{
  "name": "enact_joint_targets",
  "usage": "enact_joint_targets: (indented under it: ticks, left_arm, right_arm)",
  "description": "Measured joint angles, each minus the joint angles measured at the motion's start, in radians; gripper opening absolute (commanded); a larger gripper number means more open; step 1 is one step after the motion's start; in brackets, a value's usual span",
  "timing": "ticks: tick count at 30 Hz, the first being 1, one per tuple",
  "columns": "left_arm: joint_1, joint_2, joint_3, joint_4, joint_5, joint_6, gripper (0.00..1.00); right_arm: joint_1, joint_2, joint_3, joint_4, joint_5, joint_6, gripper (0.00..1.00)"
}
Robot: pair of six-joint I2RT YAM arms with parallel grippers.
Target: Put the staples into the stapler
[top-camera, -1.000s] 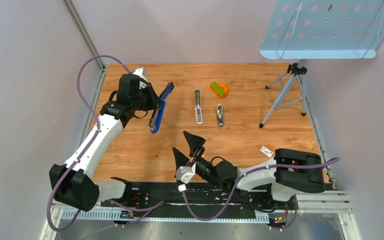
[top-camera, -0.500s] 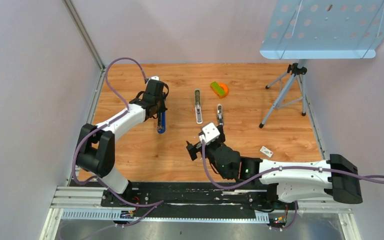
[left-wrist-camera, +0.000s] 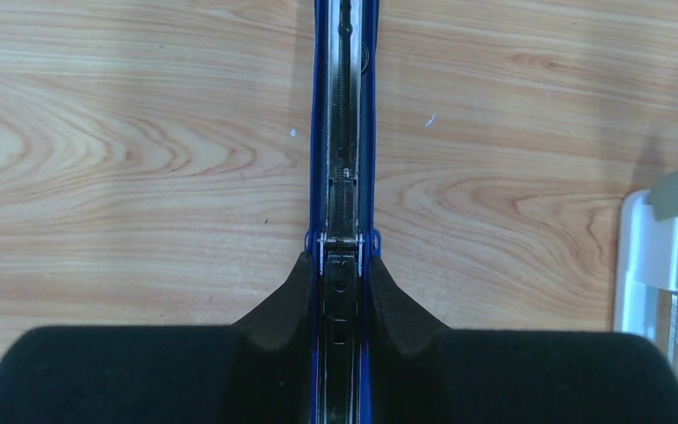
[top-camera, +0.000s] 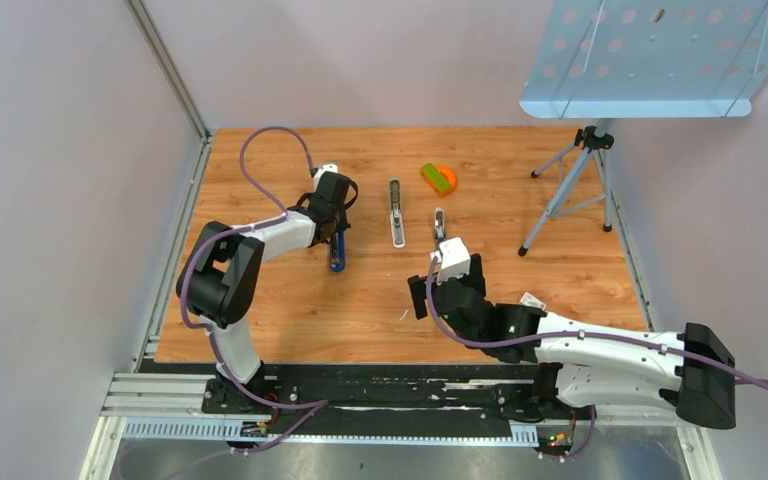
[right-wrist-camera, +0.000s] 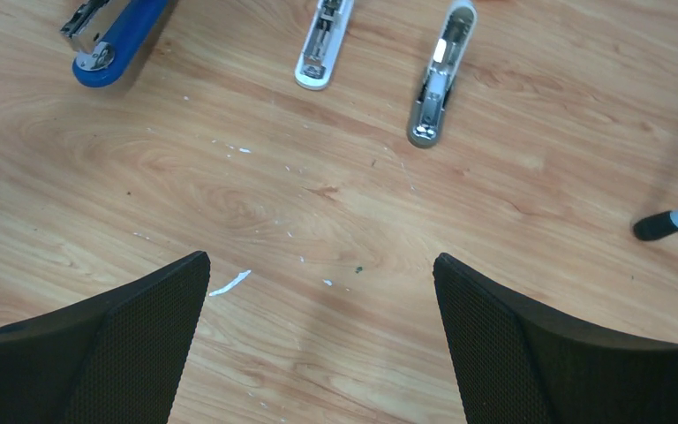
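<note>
- Since a second ago the left gripper [left-wrist-camera: 342, 265] has carried the blue stapler [top-camera: 337, 257] inward, near the white stapler [top-camera: 397, 212]; the right gripper [right-wrist-camera: 320, 261] has swung to the right and come down
- left gripper — clenched on the blue stapler's sides, its open channel facing the wrist camera
- right gripper — spread wide, holding nothing, over the wooden table [right-wrist-camera: 318, 194]
- staples — cannot be made out in any view
</note>
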Motion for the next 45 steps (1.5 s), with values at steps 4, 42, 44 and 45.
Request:
enact_joint_targets:
  ticks: [4,42,44,45]
  left_arm:
    - [0.000,0.069,0.028,0.002,-0.012,-0.024,0.00]
    - [0.044,-0.574,-0.017,-0.421,0.320,0.055,1.00]
    - [0.047,-0.581,-0.039,-0.441,0.356,0.061,1.00]
    - [0.048,-0.581,-0.050,-0.452,0.375,0.069,1.00]
  right_arm:
    - [-0.051,-0.015,0.000,-0.074,-0.021,0.068,1.00]
    - [-0.859,-0.080,0.022,-0.435,-0.367,0.246,0.99]
    - [-0.959,-0.058,0.003,-0.436,-0.422,0.264,1.00]
    - [-0.995,-0.047,-0.007,-0.437,-0.439,0.271,1.00]
